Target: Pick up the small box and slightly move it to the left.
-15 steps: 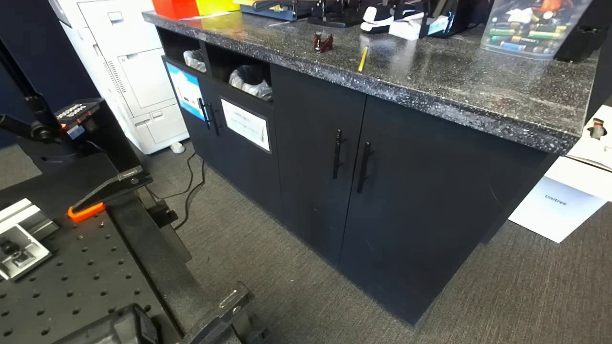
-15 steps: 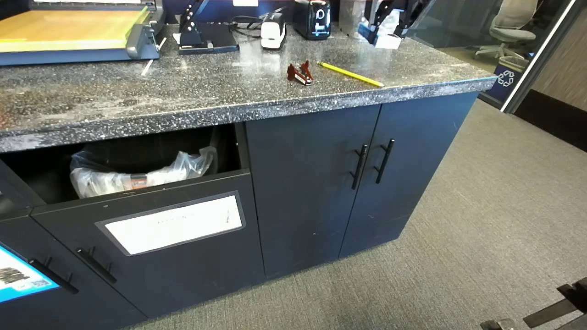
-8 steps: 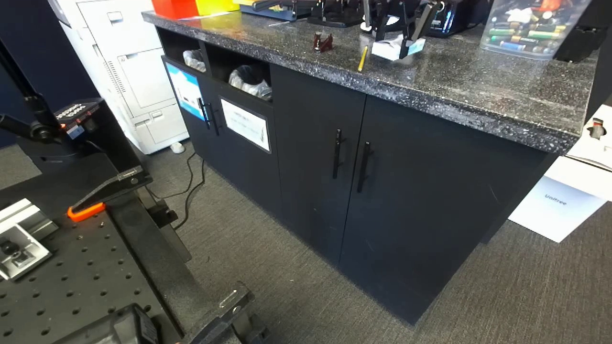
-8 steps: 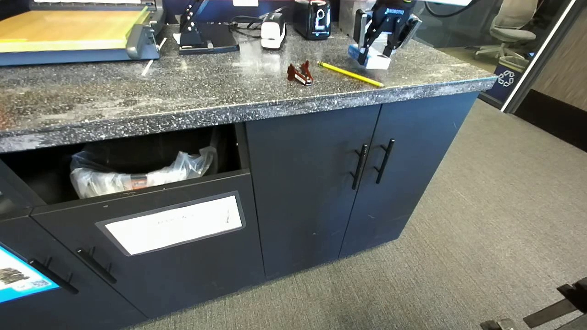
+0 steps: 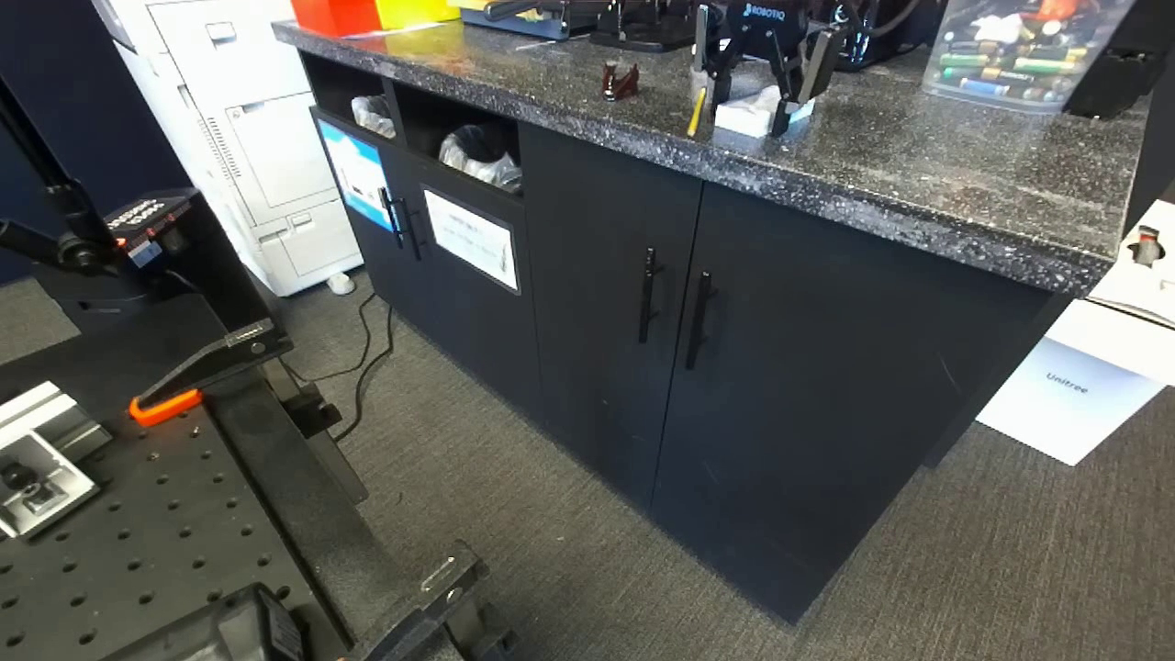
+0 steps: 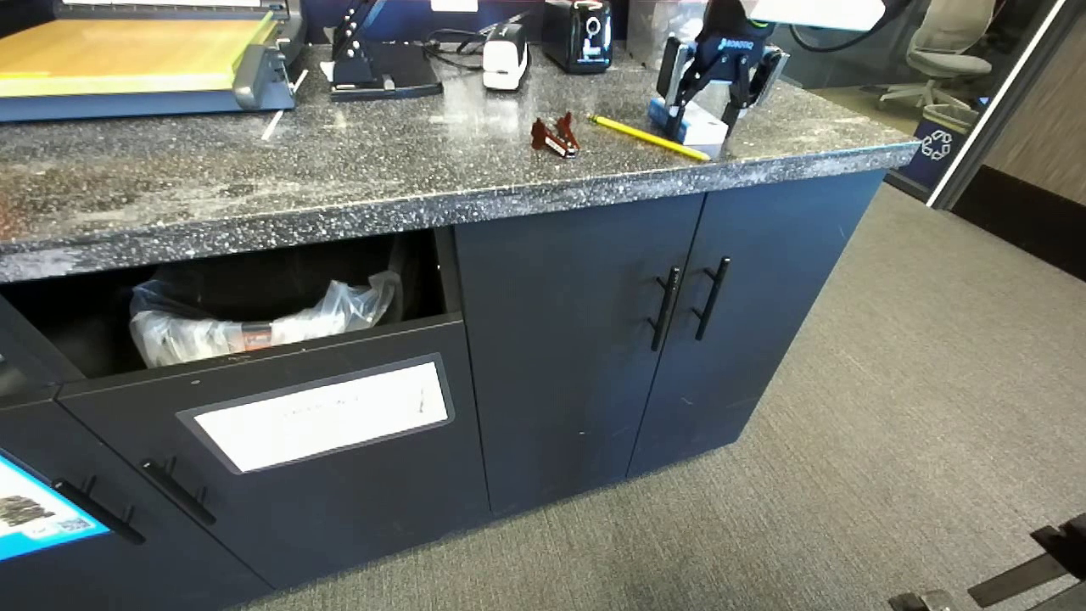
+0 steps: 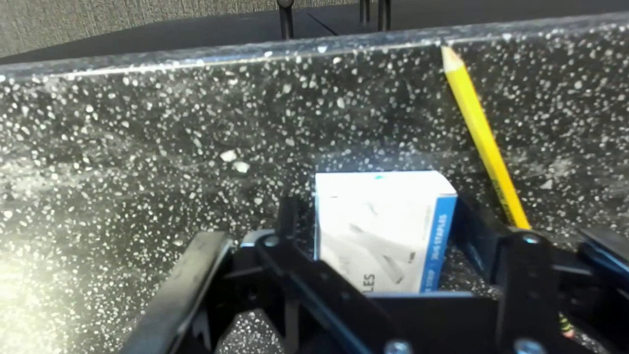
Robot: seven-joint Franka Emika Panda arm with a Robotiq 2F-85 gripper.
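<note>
The small box is white with a blue side and the word STAPLES. It shows in the wrist view [image 7: 363,216] and in both exterior views [image 5: 742,117] [image 6: 709,136]. It looks set down on the speckled counter [image 5: 918,174], near the front edge. My gripper [image 5: 753,112] is above it with one finger on each side, also seen in an exterior view [image 6: 702,129]. In the wrist view the gripper [image 7: 377,209] is open: bare counter shows between the left finger and the box. The right finger is close beside the blue side; contact cannot be told. The box's near end is hidden by the gripper.
A yellow pencil [image 7: 484,137] lies close beside the box, on the right in the wrist view. A dark red staple remover [image 6: 556,136] and a white-and-black stapler [image 6: 506,58] are on the counter. A clear tub of batteries [image 5: 1019,64] stands near the arm.
The box was carried in the gripper down and toward the counter's front edge, seen in both exterior views. The fingers now look slightly wider apart around it.
</note>
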